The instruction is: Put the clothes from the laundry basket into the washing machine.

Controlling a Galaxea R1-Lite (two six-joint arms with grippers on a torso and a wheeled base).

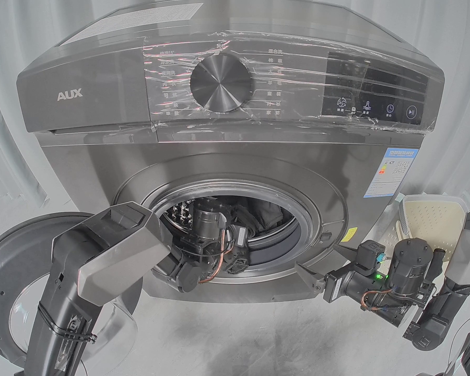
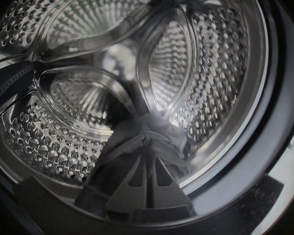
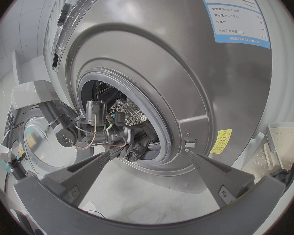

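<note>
**Position.** Washing machine (image 1: 235, 147), with its door (image 1: 15, 267) swung open to the left of the door opening (image 1: 235, 220).
- Left claw (image 2: 149, 149) is inside the opening, within the drum (image 2: 202, 66). Its fingers are drawn together and pinch a grey garment (image 2: 121, 141) at a bunched ridge. The cloth sags below the tips toward the drum's lower wall.
- Right claw (image 3: 147, 157) is outside, below and to the right of the opening, with jaws spread wide and nothing between them.
- Laundry basket (image 1: 433, 220) stands farther right of the opening, against the machine's side.

**Handling (judged).**
- The garment looks soft, light and limp, with no shape of its own, so it will drape and trail from wherever it is held.
- A gathered fold or seam gives the surest hold. A single thin layer could slide out of the pinch.
- The cloth should slip easily over the steel drum. The rubber seal at the opening's lip is the likelier place for a trailing end to catch.

**Hidden or unclear.**
- A dark fold (image 3: 135, 149) hangs over the opening's lower lip under the left wrist. I cannot tell whether it belongs to the pinched garment or is a separate piece.
- The garment's full extent is masked by the claw's own fingers, and its type cannot be read.
- The basket's interior is mostly cut off. A dark shape (image 3: 289, 175) at its rim could be cloth or cable.
- From the head view, the left arm covers the left part of the opening.
</note>
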